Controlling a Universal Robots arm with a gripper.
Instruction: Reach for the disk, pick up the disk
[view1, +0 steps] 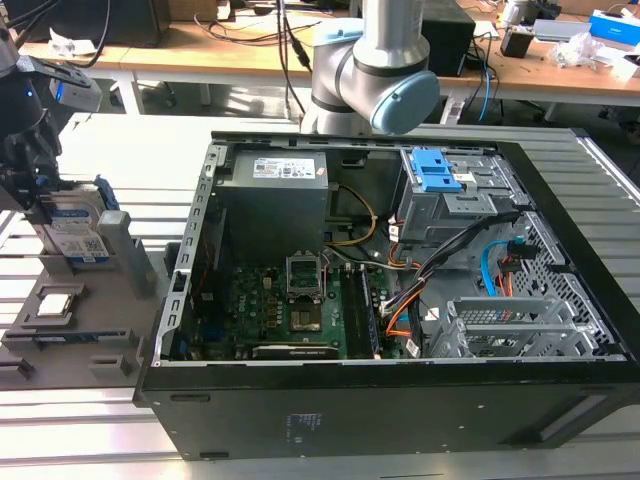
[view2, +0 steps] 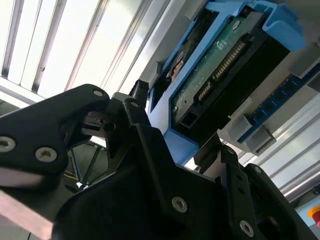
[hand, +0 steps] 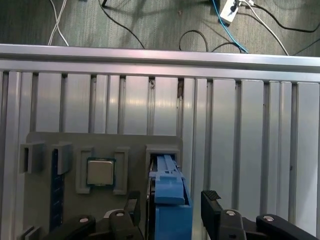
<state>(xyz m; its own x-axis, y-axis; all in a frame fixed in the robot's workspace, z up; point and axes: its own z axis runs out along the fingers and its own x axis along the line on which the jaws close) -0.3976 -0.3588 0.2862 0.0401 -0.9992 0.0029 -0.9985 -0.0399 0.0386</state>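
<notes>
At the exterior view's left, the disk was seen upright in a grey holder on the worktop, straddled by the open jaws, nothing gripped.

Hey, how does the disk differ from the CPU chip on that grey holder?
The disk stands on edge in its slot; the CPU chip lies flat in a recess. The disk is much larger, with a blue frame; the chip is a small silver square. The open gripper straddles the disk; nothing touches the chip. Both sit in the grey holder.
</notes>
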